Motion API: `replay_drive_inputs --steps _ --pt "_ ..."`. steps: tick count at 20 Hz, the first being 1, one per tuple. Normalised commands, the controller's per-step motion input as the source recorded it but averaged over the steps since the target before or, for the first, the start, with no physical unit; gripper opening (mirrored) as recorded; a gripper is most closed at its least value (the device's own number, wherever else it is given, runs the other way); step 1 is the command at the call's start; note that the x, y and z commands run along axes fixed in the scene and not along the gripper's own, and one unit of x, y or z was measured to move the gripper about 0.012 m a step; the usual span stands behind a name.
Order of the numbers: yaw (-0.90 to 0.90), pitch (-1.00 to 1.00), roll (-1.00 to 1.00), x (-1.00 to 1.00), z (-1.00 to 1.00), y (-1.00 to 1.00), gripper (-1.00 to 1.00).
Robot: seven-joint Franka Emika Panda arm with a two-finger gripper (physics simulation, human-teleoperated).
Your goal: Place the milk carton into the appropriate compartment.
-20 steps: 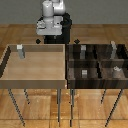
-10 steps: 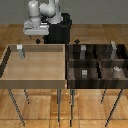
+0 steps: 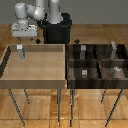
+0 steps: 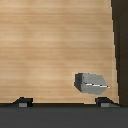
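Carton (image 3: 20,50): one; grey objects: four.

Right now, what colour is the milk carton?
Whitish-grey, paler on top. The carton shows best in the wrist view; it's tiny in the exterior view.

Simulated lab: tray tables (image 3: 35,82) on wooden floor (image 3: 100,35).

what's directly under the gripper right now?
The milk carton stands upright in the light wooden tray, under the gripper, nothing else beside it. The wrist view shows the carton by the right fingertip, not yet gripped. Its underside is hidden.
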Motion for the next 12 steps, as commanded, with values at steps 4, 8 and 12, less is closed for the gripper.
replay_drive_inputs --steps 4,8,12 --pt "0.0 0.0 0.0 0.0 0.0 -0.75 1.0" --pt "0.0 0.0 0.0 0.5 0.0 0.0 1.0" --pt "0.0 0.0 0.0 0.25 0.0 0.0 1.0"
